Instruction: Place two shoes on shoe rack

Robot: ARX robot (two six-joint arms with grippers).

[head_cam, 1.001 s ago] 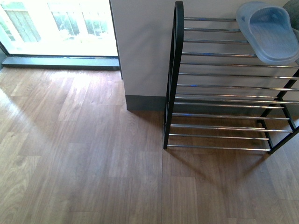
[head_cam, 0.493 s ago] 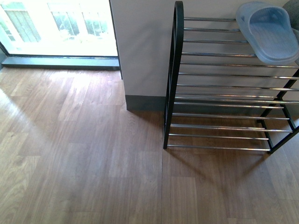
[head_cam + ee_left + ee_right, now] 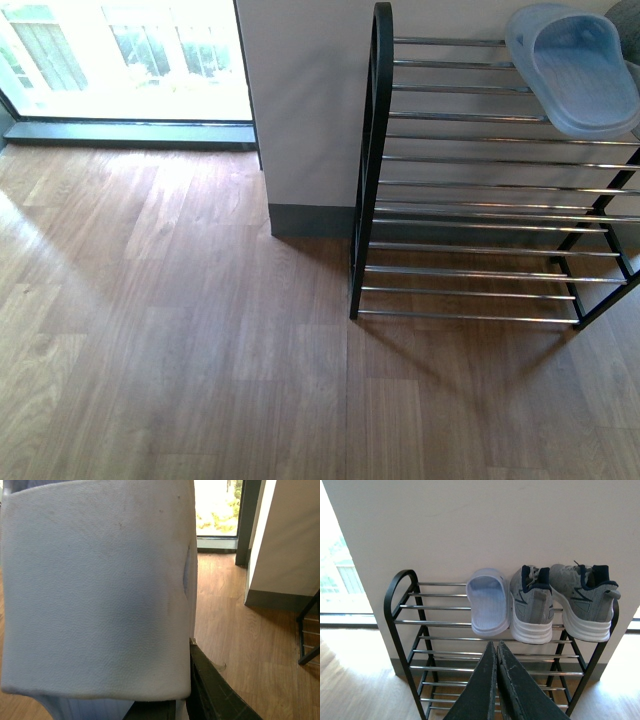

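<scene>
The shoe rack (image 3: 440, 624) stands against the white wall, black frame with chrome bars. On its top tier rest one pale blue slide (image 3: 488, 607) and two grey sneakers (image 3: 533, 610) (image 3: 585, 605) side by side. The front view shows the rack (image 3: 480, 160) at the right with that slide (image 3: 575, 68) on top. A second pale blue slide (image 3: 97, 590) fills the left wrist view, with my left gripper (image 3: 187, 645) shut on it. My right gripper (image 3: 495, 645) is shut and empty, facing the rack in front of its middle tiers. Neither arm shows in the front view.
Wooden floor (image 3: 180, 330) spreads out left of the rack. A white wall corner with a dark skirting board (image 3: 310, 220) stands just left of the rack. A bright floor-level window (image 3: 130, 60) lies at the far left.
</scene>
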